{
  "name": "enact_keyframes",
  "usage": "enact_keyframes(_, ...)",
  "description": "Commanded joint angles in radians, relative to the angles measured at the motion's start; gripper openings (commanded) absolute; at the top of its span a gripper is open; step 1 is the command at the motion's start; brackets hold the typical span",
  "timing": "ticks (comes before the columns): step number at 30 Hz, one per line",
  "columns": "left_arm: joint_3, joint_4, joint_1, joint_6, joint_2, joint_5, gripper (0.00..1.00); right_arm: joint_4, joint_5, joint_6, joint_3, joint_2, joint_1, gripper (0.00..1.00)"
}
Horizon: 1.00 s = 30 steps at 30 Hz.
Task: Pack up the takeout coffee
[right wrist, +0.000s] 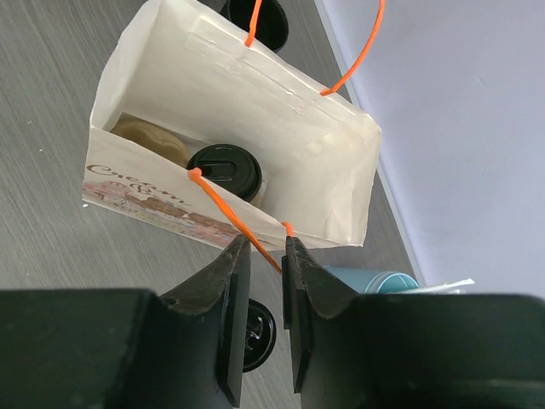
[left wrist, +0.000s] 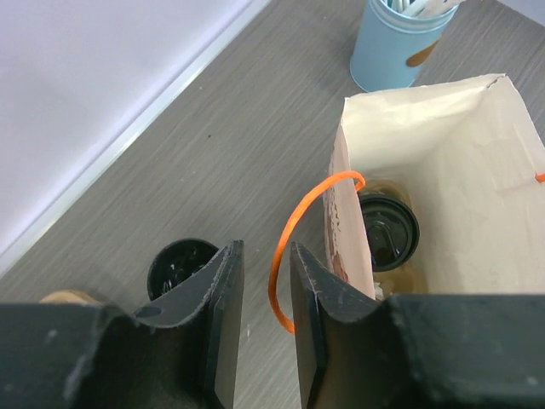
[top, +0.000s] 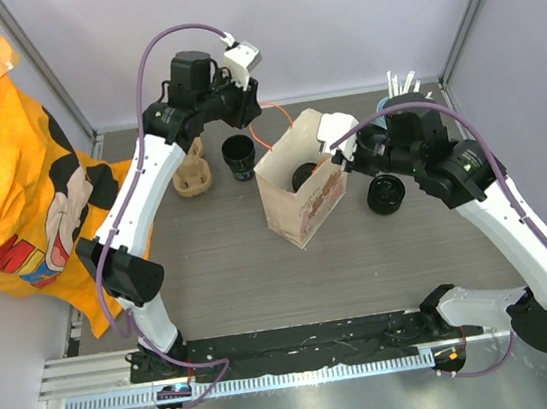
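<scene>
Left fingers [left wrist: 223,324] and right fingers [right wrist: 228,332], narrowly parted, each straddle an orange handle [right wrist: 234,220], apparently to lift the paper bag [right wrist: 281,145] holding takeout coffee [right wrist: 223,166].

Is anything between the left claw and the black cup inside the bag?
Yes. One wall of the bag and its orange handle lie between the left claw and the cup; the bag is open on top.
</scene>
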Motion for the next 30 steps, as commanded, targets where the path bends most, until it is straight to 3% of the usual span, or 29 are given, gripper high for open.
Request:
enact_keyframes(1,0.065,0.0,-0.016,0.029,0.016,-0.024,0.31,-0.008,-0.048,0.022,0.007,-0.032,-0.003,0.27)
enact_keyframes(9,0.076,-0.002,-0.033,0.037,0.037,-0.044,0.26,-0.047,-0.086,0.022,0.016,-0.035,-0.001,0.26)
enact_keyframes(13,0.076,-0.002,-0.036,0.04,0.04,-0.054,0.15,-0.053,-0.089,0.02,0.017,-0.038,-0.001,0.26)
enact_keyframes(22,0.093,0.0,-0.044,0.051,0.047,-0.064,0.01,-0.064,-0.103,0.033,0.024,-0.044,-0.001,0.26)
enact_keyframes(30,0.119,0.001,-0.053,0.069,0.07,-0.083,0.0,-0.099,-0.135,0.036,0.043,-0.046,0.0,0.26)
